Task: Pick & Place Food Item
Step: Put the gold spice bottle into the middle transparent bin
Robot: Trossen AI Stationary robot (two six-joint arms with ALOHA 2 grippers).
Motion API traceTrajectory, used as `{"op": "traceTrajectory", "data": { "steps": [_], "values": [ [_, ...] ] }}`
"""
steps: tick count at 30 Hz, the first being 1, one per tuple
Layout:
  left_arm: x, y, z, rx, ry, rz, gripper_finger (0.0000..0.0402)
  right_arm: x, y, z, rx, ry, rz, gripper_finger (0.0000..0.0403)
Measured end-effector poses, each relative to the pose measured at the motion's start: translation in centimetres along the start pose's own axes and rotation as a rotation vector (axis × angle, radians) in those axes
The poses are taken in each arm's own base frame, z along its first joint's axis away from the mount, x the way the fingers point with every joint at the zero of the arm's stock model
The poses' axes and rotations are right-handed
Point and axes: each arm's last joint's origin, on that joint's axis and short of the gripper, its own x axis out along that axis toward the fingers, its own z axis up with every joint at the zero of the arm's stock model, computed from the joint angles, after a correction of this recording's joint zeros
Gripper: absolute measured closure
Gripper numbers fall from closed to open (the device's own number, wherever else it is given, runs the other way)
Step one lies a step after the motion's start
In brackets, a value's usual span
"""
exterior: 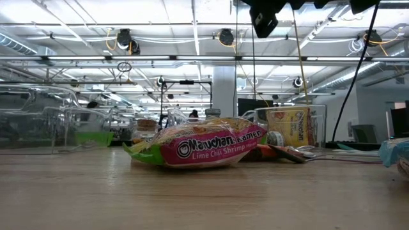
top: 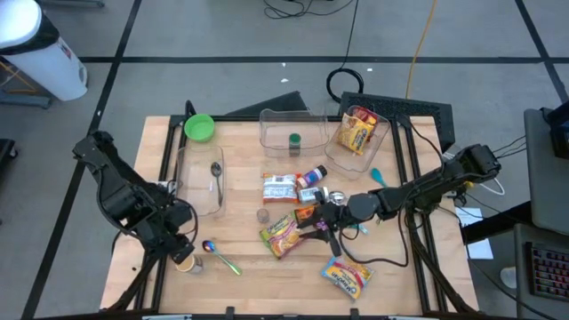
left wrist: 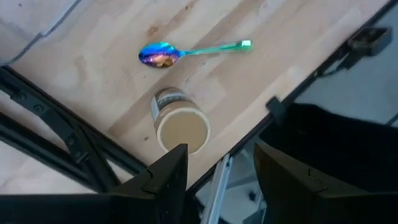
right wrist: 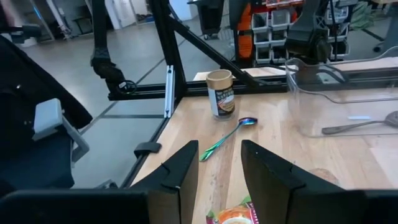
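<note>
Below right hand, ramen packet, fingers apart, empty

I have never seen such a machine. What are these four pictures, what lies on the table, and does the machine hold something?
It is a robot with two dark arms at a wooden table. One picture looks down from above, one looks level across the table top, and two come from cameras on the wrists.

The left gripper hovers open over a small jar beside a colourful spoon, near the table's edge. The right gripper is open above a pink and green ramen packet in the middle. Neither holds anything.

Clear plastic bins stand further back; one holds a yellow food packet. Another packet lies near the front edge.
</note>
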Motion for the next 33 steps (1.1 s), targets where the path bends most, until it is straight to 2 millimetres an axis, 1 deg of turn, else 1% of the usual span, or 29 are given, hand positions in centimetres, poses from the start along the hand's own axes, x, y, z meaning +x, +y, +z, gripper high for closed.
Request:
{"op": "traceTrajectory", "data": {
  "steps": [7, 10, 13, 23, 25, 27, 33],
  "values": [
    [-0.1, 1.0, -0.2, -0.021, 0.086, 0.114, 0.0210, 0.0, -0.6, 0.1, 0.003, 0.002, -0.020, 0.0287],
    [-0.1, 1.4, -0.2, -0.034, 0.108, 0.150, 0.0194, 0.0, -0.9, 0.1, 0.005, 0.000, -0.028, 0.0287],
    [-0.1, 1.4, -0.3, -0.036, 0.121, 0.160, 0.0163, 0.0, -1.0, 0.1, 0.005, 0.000, -0.031, 0.0287],
    [-0.1, 1.4, -0.3, -0.025, 0.130, 0.159, 0.0030, 0.0, -1.7, 0.3, 0.008, -0.003, -0.050, 0.0287],
    [-0.1, 1.4, -0.3, -0.025, 0.130, 0.159, 0.0010, 0.0, -1.8, 0.3, 0.009, -0.004, -0.053, 0.0287],
    [-0.1, 1.4, -0.3, -0.026, 0.130, 0.159, 0.0007, 0.0, -1.8, 0.3, 0.009, -0.004, -0.054, 0.0287],
    [-0.1, 1.4, -0.3, -0.025, 0.127, 0.159, 0.0021, 0.0, -1.8, 0.2, 0.009, 0.004, -0.054, 0.0287]
  ]
}}
